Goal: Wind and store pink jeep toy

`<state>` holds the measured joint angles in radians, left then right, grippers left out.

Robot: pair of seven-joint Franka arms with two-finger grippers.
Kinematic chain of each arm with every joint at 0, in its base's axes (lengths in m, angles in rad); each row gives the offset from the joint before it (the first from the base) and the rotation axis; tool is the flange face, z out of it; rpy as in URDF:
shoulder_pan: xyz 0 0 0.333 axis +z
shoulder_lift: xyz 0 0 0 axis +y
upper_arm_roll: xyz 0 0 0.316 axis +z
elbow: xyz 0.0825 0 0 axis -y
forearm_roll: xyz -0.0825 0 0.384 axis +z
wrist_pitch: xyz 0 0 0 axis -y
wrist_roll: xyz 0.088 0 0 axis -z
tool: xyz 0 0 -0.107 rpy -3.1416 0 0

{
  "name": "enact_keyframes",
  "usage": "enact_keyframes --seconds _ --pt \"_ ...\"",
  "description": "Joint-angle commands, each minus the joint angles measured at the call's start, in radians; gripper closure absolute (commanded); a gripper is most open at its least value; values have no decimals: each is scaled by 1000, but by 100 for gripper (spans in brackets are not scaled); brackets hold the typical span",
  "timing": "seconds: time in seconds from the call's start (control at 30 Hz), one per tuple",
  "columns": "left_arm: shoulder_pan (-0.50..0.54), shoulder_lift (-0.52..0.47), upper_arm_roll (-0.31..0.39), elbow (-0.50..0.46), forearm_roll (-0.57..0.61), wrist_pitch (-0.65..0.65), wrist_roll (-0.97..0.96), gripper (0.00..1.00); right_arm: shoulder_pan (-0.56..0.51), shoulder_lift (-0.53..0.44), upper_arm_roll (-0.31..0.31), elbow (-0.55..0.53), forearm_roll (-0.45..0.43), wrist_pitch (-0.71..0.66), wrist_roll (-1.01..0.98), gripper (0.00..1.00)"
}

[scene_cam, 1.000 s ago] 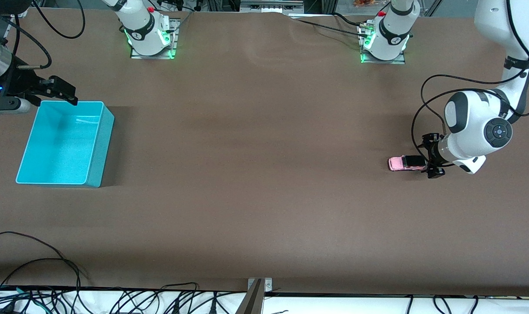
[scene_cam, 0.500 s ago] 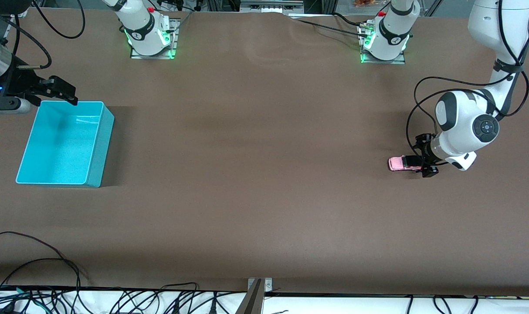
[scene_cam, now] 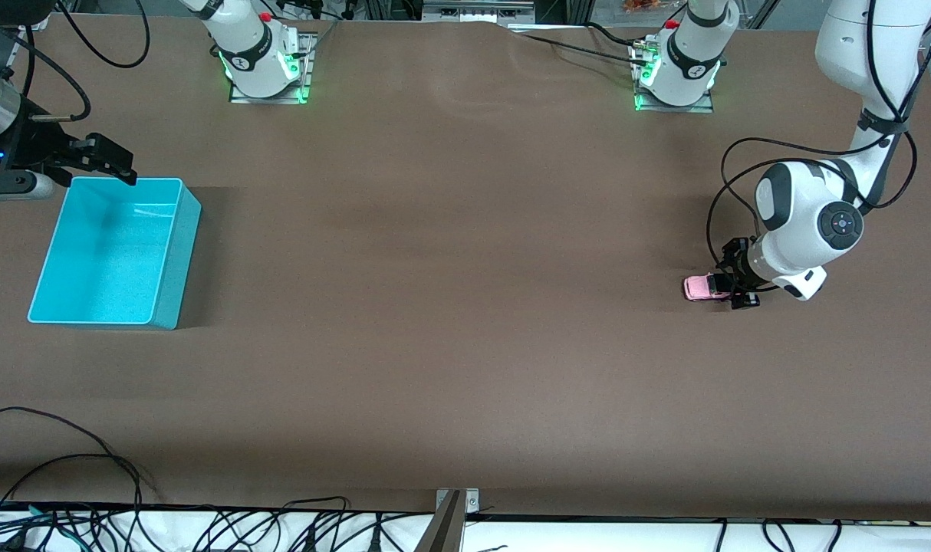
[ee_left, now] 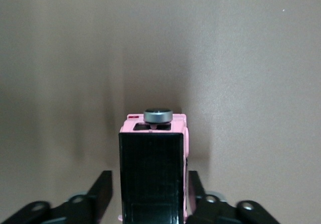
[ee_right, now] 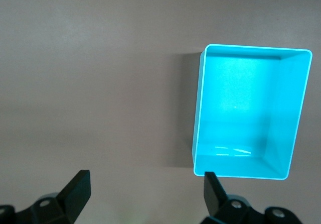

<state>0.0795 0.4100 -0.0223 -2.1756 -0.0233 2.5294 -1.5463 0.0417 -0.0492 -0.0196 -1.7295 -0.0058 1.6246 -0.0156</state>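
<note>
The pink jeep toy (scene_cam: 698,287) stands on the table near the left arm's end, pink body with a black roof. My left gripper (scene_cam: 734,288) is low at its black rear, open, one finger on each side of the body with a small gap. In the left wrist view the jeep (ee_left: 153,169) fills the space between the fingers (ee_left: 102,191), and a grey round knob sits on its pink end. My right gripper (scene_cam: 105,159) waits open and empty over the table at the farther corner of the turquoise bin (scene_cam: 180,261).
The turquoise bin (ee_right: 256,47) holds nothing and stands at the right arm's end of the table. Cables lie along the table's nearest edge (scene_cam: 205,521). The two arm bases (scene_cam: 262,57) stand at the farthest edge.
My left arm has moved toward the right arm's end, bringing its open fingers further along the jeep's rear. The jeep and my right gripper have not moved.
</note>
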Motion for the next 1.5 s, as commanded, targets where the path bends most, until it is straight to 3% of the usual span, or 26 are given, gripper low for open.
enact_keyframes --seconds 0.0,0.13,0.23,0.47,0.7,0.93,1.47 --pt "-3 -3 -2 -9 -32 14 6 61 3 -3 -5 11 -17 -6 3 0" --pt "-1 -7 -2 -9 -33 12 8 78 3 -3 -6 11 -17 -6 3 0" --pt "-3 -11 -2 -7 -33 12 5 83 3 -3 -6 11 -17 -6 3 0" --pt "-9 -68 -7 5 -27 0 5 84 3 -4 -6 11 -17 -6 3 0" --pt "-14 -111 -67 22 -21 -53 -38 84 3 -4 -5 10 -17 -6 3 0" --pt "-30 -106 -134 20 -18 -54 -124 84 4 -3 -3 10 -19 -8 3 0" --pt "-198 -19 -134 59 123 -44 -455 84 4 -3 -3 10 -19 -8 3 0"
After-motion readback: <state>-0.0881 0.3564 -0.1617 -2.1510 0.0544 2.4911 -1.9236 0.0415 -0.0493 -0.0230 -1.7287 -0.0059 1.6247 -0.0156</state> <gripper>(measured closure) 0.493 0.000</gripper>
